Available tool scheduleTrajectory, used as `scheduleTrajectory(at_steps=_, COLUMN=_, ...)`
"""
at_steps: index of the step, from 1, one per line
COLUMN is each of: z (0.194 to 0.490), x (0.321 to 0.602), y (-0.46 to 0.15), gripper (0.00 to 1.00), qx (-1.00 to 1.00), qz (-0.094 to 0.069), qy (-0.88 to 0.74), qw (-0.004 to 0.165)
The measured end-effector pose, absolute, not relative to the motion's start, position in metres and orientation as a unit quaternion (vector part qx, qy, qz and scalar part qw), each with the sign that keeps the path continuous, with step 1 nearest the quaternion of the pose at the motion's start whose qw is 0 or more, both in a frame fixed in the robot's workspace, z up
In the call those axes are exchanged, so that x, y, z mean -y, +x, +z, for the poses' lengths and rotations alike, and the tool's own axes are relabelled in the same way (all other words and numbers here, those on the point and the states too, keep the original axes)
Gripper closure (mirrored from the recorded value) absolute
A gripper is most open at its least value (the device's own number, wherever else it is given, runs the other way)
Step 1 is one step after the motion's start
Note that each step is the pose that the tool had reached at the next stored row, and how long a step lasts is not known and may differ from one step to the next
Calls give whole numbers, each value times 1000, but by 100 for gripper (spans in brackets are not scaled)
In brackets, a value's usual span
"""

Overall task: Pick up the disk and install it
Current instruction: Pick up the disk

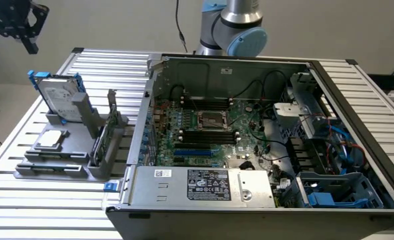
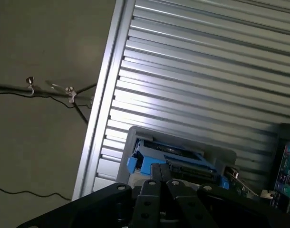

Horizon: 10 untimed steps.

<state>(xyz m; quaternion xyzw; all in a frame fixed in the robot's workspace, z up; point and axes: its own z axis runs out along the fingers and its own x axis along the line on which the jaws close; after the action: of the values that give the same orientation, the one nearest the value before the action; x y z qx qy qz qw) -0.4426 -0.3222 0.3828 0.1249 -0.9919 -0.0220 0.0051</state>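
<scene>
Silver, flat, rectangular metal disk with a white label and blue plastic rails stands upright on edge in a grey plastic holder on the ribbed aluminium tabletop, at the exterior view's left of an open grey computer case. The black gripper hangs above the disk, well apart from it, closed and holding nothing.
</scene>
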Motion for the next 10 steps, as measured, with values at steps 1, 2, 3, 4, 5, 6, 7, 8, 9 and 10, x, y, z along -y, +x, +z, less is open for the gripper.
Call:
scheduleTrajectory(at_steps=1, z=383, x=322, y=-443, gripper=89, qx=991, qz=-22, qy=135, qw=5)
scheduleTrajectory(at_steps=2, z=383, x=322, y=-443, gripper=89, qx=989, qz=-22, qy=144, qw=5)
scheduleTrajectory(at_steps=3, z=383, x=322, y=-443, gripper=89, qx=988, qz=-22, qy=152, qw=6)
scheduleTrajectory(at_steps=4, z=382, x=322, y=-443, gripper=89, qx=987, qz=-22, qy=161, qw=6)
scheduleTrajectory(at_steps=5, z=382, x=322, y=-443, gripper=89, qx=985, qz=-22, qy=170, qw=6)
scheduleTrajectory(at_steps=6, z=382, x=322, y=-443, gripper=89, qx=984, qz=-22, qy=179, qw=6)
scheduleTrajectory(at_steps=7, z=382, x=322, y=-443, gripper=89, qx=982, qz=-22, qy=188, qw=7)
scheduleTrajectory(at_steps=8, z=382, x=322, y=-443, gripper=89, qx=980, qz=-22, qy=197, qw=7)
scheduleTrajectory(at_steps=9, z=382, x=322, y=-443, gripper=89, qx=978, qz=-22, qy=206, qw=7)
scheduleTrajectory(at_steps=10, z=382, x=322, y=-443, gripper=89, qx=976, qz=-21, qy=215, qw=7)
